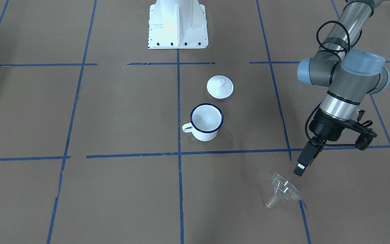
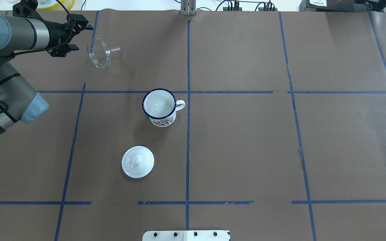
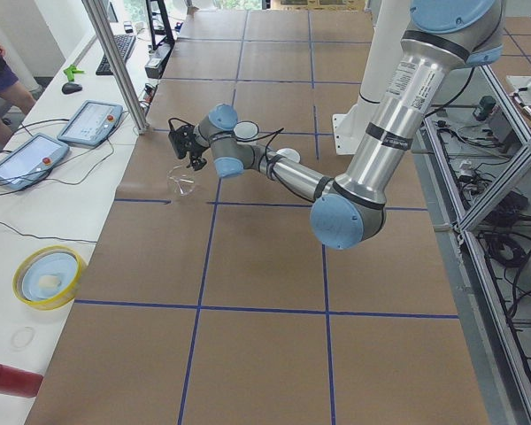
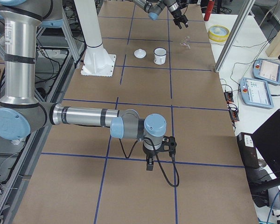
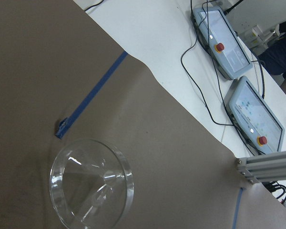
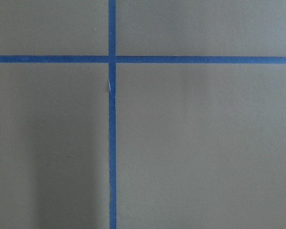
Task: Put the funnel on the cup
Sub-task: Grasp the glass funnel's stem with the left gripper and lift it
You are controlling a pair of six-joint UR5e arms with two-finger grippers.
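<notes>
Funnel (image 2: 100,55) on its side, well apart from the cup (image 2: 159,106), beyond it on the robot's left.
It looks light, stiff and slick, so pinch the cone's rim. Your left gripper (image 2: 80,36) hovers just beside it, jaws wide apart and empty. The right gripper (image 4: 149,164) is open and empty.

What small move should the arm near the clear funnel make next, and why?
Probably ease the open left gripper around the rim of the funnel, ready to close: it lies on its side on the table, ungrasped, well apart from the upright cup.
</notes>
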